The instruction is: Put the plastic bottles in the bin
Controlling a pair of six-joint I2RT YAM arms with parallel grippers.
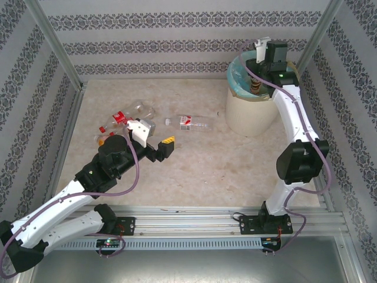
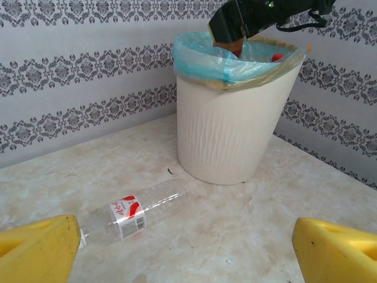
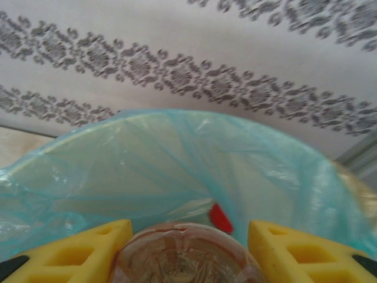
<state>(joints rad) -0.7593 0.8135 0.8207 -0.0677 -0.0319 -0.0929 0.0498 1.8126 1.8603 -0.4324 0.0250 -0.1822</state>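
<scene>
Your left hand [image 2: 187, 247], fingers spread wide, faces an open lane of bare worktop [image 1: 224, 171] running to the bin [image 2: 230, 135]. One red-labelled bottle [image 2: 135, 212] lies on its side across the lane's left. A cluster of clear bottles [image 1: 132, 112] crowds the worktop just left of that hand. The bin's mouth is taken: your right hand [image 1: 259, 71] hangs over the turquoise liner [image 3: 177, 165], a brown-tinted bottle [image 3: 185, 259] filling the gap between its fingers.
</scene>
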